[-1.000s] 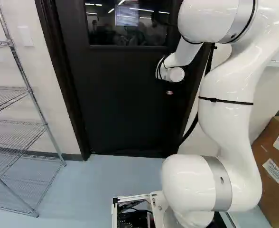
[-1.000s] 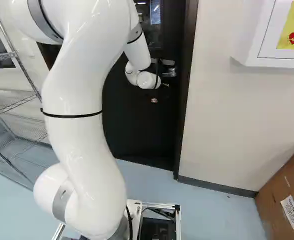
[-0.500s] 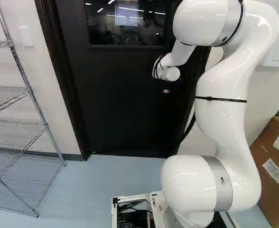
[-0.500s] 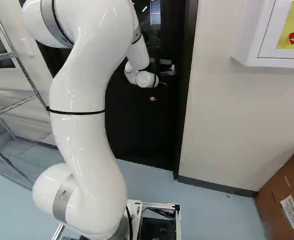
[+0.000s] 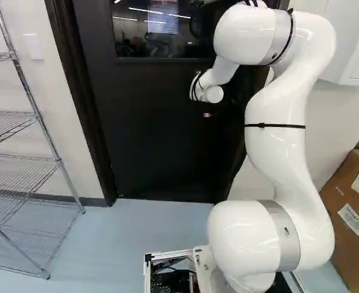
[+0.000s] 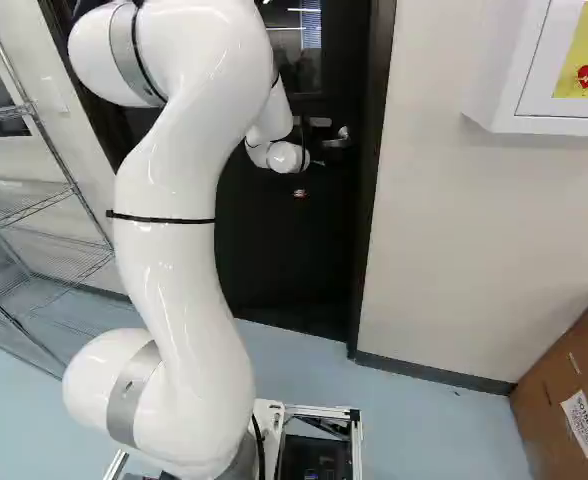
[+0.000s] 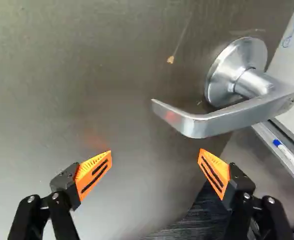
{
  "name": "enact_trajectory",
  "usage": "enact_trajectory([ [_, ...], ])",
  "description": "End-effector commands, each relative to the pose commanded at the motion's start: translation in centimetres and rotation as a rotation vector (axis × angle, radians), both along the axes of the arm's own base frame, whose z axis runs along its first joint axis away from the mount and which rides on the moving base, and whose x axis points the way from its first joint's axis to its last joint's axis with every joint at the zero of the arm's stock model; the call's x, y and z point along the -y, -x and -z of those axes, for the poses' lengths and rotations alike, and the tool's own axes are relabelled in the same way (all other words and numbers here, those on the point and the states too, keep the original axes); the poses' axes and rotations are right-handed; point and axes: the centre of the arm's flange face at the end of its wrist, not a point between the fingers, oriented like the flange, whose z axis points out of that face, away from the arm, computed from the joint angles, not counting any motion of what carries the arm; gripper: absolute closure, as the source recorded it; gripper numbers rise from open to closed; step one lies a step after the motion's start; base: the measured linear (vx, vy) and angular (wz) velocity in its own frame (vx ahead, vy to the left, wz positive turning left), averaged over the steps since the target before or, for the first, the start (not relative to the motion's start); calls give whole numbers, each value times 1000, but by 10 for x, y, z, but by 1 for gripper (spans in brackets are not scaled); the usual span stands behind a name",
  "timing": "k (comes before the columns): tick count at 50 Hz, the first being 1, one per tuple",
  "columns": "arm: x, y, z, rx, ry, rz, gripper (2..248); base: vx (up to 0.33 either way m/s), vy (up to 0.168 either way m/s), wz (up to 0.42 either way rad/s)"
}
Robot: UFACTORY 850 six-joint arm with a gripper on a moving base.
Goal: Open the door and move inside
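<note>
With tool [image 7: 156, 151] wide open and empty, take lever handle [image 7: 212, 125] toward its free left end, probably spring-stiff and slick, before swinging the likely heavy door [image 5: 155, 128].

So the door's [image 5: 149, 140] top is cut off in both base views, and the reflections in its window [image 5: 158, 36] are too murky to read. The arm [image 5: 277, 159] hides part of the door's right side in the left base view, and I can't make out the handle [image 7: 217, 122] there. The rack [image 5: 60, 160] left of the door and box [image 5: 335, 195] right of it both run off the edge.
</note>
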Motion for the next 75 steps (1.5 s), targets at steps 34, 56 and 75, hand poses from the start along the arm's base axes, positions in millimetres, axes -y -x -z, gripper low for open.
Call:
enact_trajectory([
  [34, -17, -59, 10, 44, 9, -37, 3, 0, 0, 0],
  [56, -20, -40, 6, 28, 7, -39, 3, 0, 0, 0],
  [75, -39, -8, 1, -8, 49, -114, 3, 0, 0, 0],
])
